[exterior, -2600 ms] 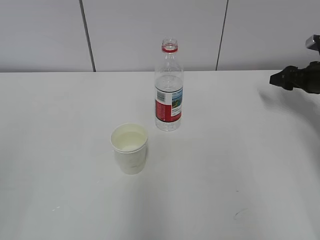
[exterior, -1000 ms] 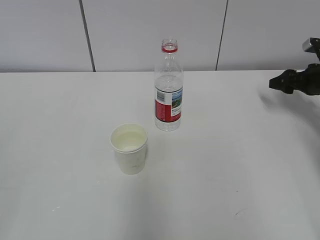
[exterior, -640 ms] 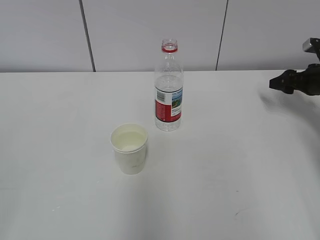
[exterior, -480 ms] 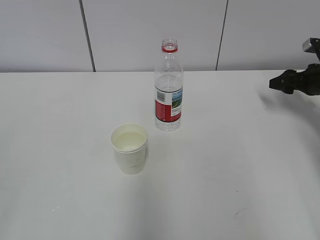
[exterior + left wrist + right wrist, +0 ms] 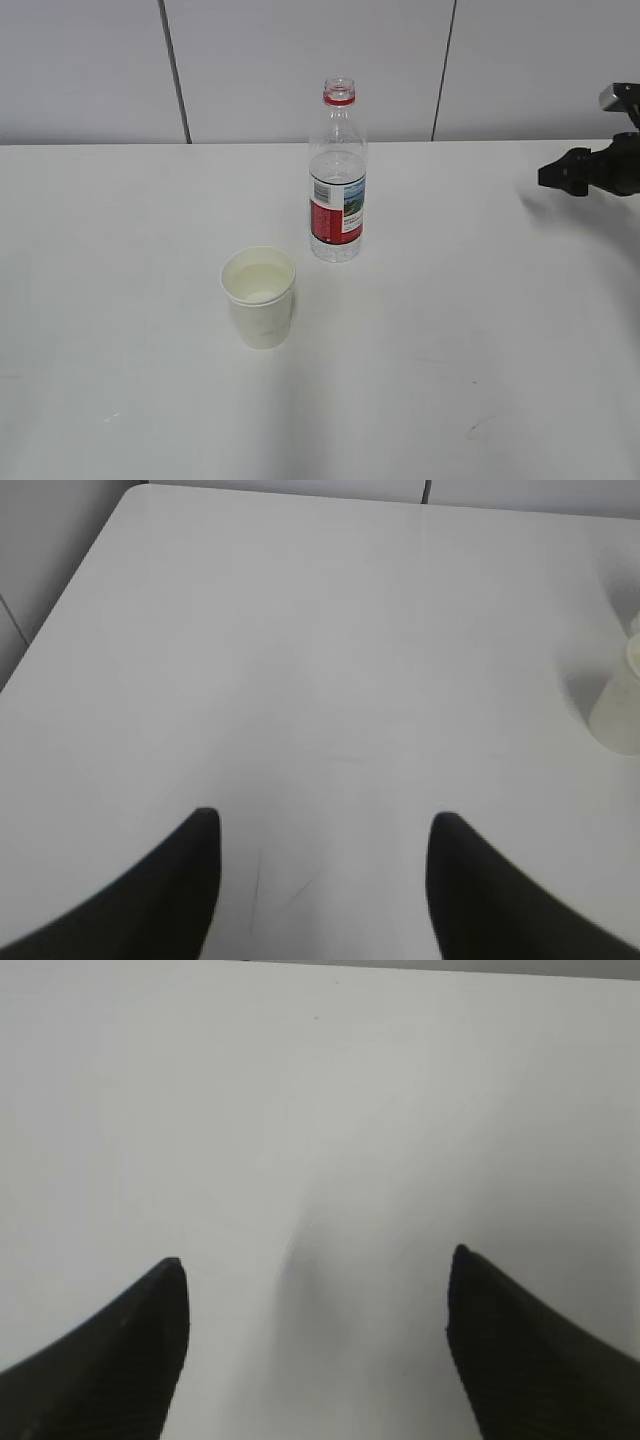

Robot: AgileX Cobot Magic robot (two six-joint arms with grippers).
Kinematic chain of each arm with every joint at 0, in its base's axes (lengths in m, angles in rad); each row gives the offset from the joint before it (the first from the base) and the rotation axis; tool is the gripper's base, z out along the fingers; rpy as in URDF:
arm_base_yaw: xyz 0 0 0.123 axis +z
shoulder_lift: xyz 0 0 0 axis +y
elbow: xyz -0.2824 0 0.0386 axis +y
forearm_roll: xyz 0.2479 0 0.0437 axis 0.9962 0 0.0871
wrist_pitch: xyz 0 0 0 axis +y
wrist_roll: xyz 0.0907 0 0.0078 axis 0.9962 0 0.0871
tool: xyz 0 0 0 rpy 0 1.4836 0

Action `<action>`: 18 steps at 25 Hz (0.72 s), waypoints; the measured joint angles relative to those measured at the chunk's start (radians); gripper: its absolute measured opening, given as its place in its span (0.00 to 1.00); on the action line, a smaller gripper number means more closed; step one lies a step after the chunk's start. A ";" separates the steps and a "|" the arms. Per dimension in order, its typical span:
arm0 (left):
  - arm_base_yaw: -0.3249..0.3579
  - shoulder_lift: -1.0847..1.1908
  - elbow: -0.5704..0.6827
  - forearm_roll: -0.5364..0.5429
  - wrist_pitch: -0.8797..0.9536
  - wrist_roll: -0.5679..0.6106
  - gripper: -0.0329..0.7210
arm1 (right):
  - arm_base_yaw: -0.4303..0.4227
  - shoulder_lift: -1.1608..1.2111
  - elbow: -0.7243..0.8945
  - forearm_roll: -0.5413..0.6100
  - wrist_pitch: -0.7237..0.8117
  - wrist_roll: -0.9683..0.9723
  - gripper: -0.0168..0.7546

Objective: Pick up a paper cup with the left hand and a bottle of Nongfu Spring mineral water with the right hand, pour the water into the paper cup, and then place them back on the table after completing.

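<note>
Near the tabletop's (image 5: 480,330) centre stands the paper cup (image 5: 259,296) holding some water (image 5: 259,285), with the uncapped Nongfu Spring bottle (image 5: 338,172) upright just behind and to its right, apart from it. Judging by this, the pour and set-down look finished; what remains is retreat. Both end effectors are empty, the right spread wide and the left partly open: the left end effector (image 5: 318,825) over bare tabletop beside the cup, the right end effector (image 5: 315,1260) at the far right edge. Compared with 2.6 s ago, the right one has dipped slightly; cup and bottle are unmoved.

Bright, even light – soft faint shadows on the table (image 5: 480,330); wrist views slightly blurred.
</note>
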 joint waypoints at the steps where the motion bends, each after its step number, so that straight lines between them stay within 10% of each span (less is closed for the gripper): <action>1: 0.000 0.000 0.000 0.000 0.000 0.000 0.59 | 0.000 0.000 0.000 -0.008 0.000 0.000 0.79; 8: 0.000 0.000 0.000 0.000 0.000 0.000 0.57 | -0.009 -0.025 0.007 -0.017 -0.034 0.007 0.79; 18: 0.000 0.000 0.000 0.000 0.000 0.000 0.57 | -0.007 -0.349 0.333 0.643 0.083 -0.496 0.79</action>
